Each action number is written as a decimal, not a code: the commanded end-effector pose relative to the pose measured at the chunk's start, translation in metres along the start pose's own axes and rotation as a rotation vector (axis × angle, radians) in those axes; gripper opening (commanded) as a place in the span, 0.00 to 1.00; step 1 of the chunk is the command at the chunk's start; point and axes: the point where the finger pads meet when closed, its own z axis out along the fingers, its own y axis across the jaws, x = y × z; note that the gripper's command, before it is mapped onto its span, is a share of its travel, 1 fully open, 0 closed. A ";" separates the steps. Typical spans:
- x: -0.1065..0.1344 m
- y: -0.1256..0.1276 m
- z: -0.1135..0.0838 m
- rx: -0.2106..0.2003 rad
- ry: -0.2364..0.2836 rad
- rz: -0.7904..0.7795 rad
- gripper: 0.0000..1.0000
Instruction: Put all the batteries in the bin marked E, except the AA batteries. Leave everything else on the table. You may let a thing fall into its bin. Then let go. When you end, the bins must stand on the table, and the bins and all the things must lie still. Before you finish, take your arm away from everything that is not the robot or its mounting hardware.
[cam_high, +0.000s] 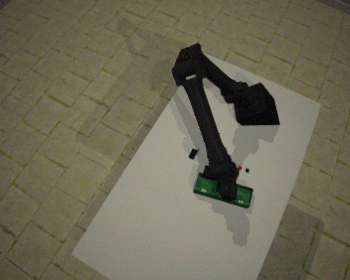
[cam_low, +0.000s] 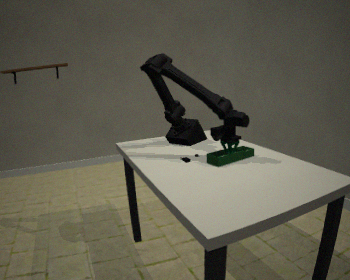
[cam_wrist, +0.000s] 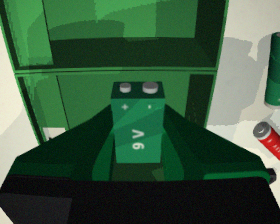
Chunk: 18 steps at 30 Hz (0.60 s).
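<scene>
Top view: gripper (cam_high: 227, 190) sits directly over the green bin tray (cam_high: 245, 192) near table (cam_high: 165, 235) centre, with small loose items at its 1 and 10 o'clock. Exterior view: the claw hangs just above the tray's rim, fingers pointing down. Wrist view: fingers pinch a 9 V battery (cam_wrist: 138, 122), long axis toward 12 o'clock, terminals leading, over the near compartment; the label at 9 o'clock is unreadable, so whether this is E cannot be told; a red battery (cam_wrist: 270, 140) lies outside at 3 o'clock.
</scene>
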 end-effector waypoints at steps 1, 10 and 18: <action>-0.008 0.000 0.002 -0.001 -0.001 0.013 0.21; -0.006 -0.002 0.006 0.007 -0.002 0.008 0.21; -0.005 0.001 0.007 0.007 -0.002 0.007 0.21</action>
